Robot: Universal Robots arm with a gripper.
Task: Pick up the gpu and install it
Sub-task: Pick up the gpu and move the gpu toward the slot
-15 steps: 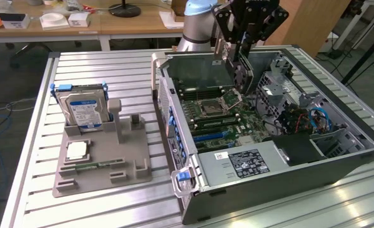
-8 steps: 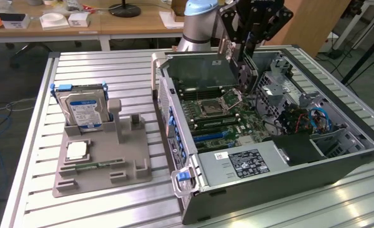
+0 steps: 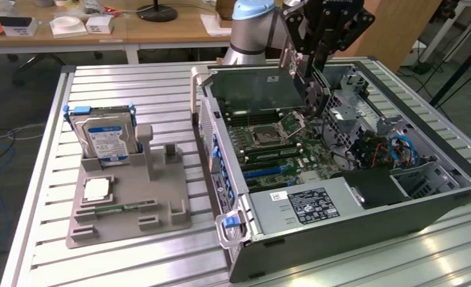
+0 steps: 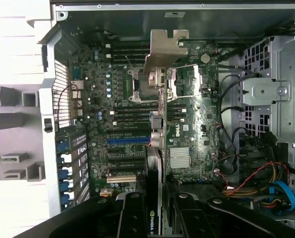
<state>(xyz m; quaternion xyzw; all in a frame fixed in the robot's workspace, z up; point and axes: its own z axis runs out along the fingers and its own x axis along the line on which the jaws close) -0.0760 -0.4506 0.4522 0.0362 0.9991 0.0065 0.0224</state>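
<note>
The gpu is gripped edge-on by the closed jaws. It is held over the motherboard inside the open case.

A slatted metal bench carries a grey holder. In it 1 hard drive with a blue-white label stands upright; 1 square chip and 1 narrow green memory stick lie flat.
</note>
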